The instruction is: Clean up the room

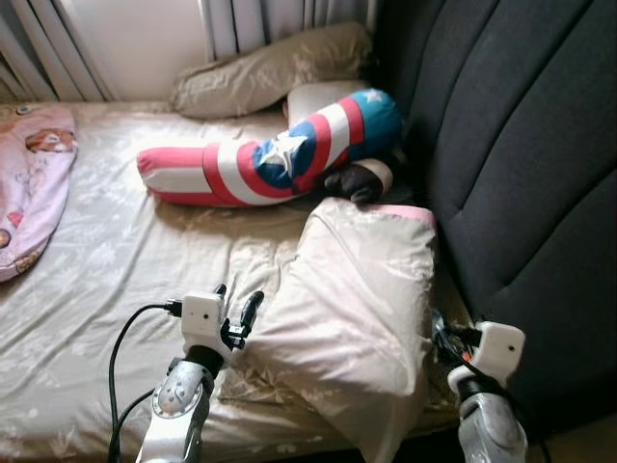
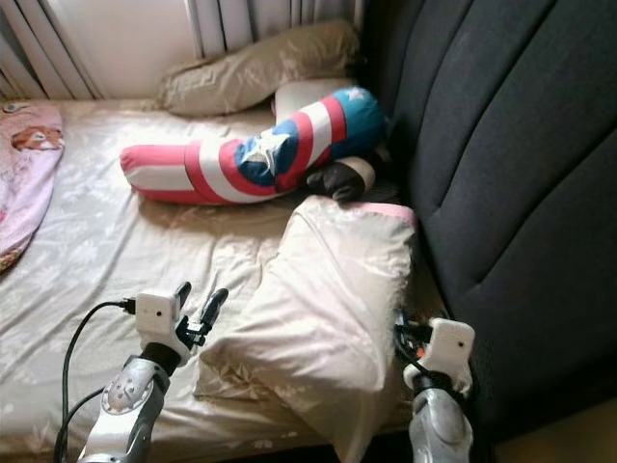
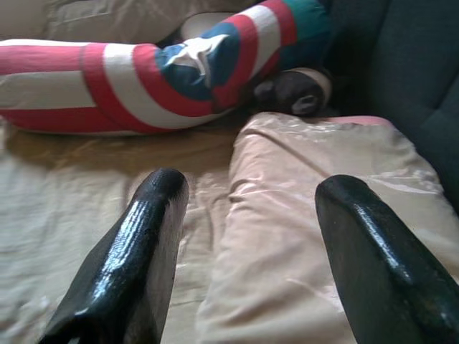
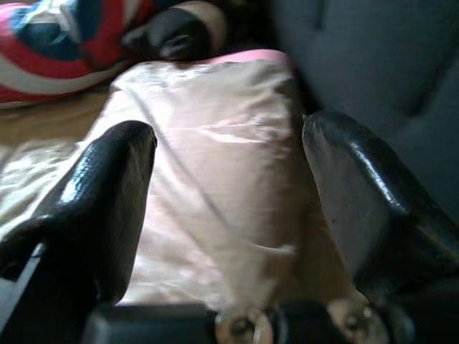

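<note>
Left tool: fingers spread wide, at pillow's left edge, holding nothing.
Pillow: on bed, against headboard, between both tools.
Right tool: spread wide, straddling pillow's right edge; spread clear in wrist view.

Bed in beige floral sheet; dark padded headboard at right; pale curtains, possibly daylight behind.

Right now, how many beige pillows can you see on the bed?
2. One beige pillow lies near the foot of the dark headboard, between the left gripper and right gripper. The other pillow lies by the curtains. More may be hidden.
</note>
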{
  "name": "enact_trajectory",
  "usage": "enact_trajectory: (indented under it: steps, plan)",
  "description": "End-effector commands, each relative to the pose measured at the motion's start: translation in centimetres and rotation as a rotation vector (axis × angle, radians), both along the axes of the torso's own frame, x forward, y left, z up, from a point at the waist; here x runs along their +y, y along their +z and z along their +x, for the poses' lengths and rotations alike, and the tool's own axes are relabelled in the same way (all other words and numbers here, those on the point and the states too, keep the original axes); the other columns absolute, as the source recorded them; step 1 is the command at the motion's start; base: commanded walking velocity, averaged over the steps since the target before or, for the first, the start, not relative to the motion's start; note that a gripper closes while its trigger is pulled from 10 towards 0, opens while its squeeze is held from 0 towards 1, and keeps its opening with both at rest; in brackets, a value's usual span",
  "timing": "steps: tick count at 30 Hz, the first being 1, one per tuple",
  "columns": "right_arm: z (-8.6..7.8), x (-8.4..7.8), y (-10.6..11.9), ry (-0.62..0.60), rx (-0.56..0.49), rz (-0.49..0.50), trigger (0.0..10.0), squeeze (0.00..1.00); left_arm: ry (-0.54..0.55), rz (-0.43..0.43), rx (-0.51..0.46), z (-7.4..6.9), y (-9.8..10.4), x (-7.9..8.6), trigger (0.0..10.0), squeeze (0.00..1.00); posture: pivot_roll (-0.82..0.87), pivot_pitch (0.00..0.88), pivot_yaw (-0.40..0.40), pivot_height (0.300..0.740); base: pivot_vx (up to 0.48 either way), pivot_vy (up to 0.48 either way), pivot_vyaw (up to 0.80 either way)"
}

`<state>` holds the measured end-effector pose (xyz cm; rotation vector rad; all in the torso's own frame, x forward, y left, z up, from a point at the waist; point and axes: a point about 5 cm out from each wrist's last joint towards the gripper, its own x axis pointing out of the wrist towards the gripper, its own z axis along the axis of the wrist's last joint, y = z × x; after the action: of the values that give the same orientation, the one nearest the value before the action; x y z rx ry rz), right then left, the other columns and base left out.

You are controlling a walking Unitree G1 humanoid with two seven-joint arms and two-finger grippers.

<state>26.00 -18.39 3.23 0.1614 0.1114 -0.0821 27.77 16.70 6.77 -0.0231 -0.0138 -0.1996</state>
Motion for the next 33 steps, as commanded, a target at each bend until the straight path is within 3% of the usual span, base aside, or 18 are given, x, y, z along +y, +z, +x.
enact_trajectory:
  steps: [1,6,11,22,31,33]
  plan:
    - [0.1,-0.1,-0.4,0.017,0.03,0.018,10.0,0.0,-0.012,0.012,0.022,-0.1,-0.2,-0.2,10.0,0.0,0.04,0.011,-0.02,0.74,0.0,0.0,0.0]
    - [-0.4,-0.3,-2.0,0.006,0.135,0.028,10.0,0.0,-0.015,0.009,0.031,-0.1,-0.3,-0.4,10.0,0.0,0.05,0.026,-0.017,0.74,0.107,0.0,0.0]
    - [-0.7,-1.0,-2.3,-0.083,0.145,0.03,10.0,0.0,-0.007,0.008,0.036,0.0,-0.2,-0.1,10.0,0.0,0.05,0.039,-0.011,0.74,0.304,0.0,0.0]
    - [-0.2,-0.9,-2.3,-0.096,0.139,0.04,10.0,0.0,-0.016,0.021,0.041,0.1,-0.1,0.0,10.0,0.0,0.06,0.046,-0.006,0.74,0.333,0.0,0.0]
    - [-0.5,-0.9,-3.1,-0.126,0.184,0.049,10.0,0.0,-0.059,0.013,0.019,-0.1,0.4,-0.5,10.0,0.0,0.06,0.049,-0.006,0.74,0.0,0.0,0.0]
    - [-0.8,-1.0,-4.0,-0.121,0.249,0.035,10.0,0.0,-0.053,0.017,0.024,-0.2,0.3,-0.2,10.0,0.0,0.06,0.053,-0.005,0.74,0.0,0.0,0.0]
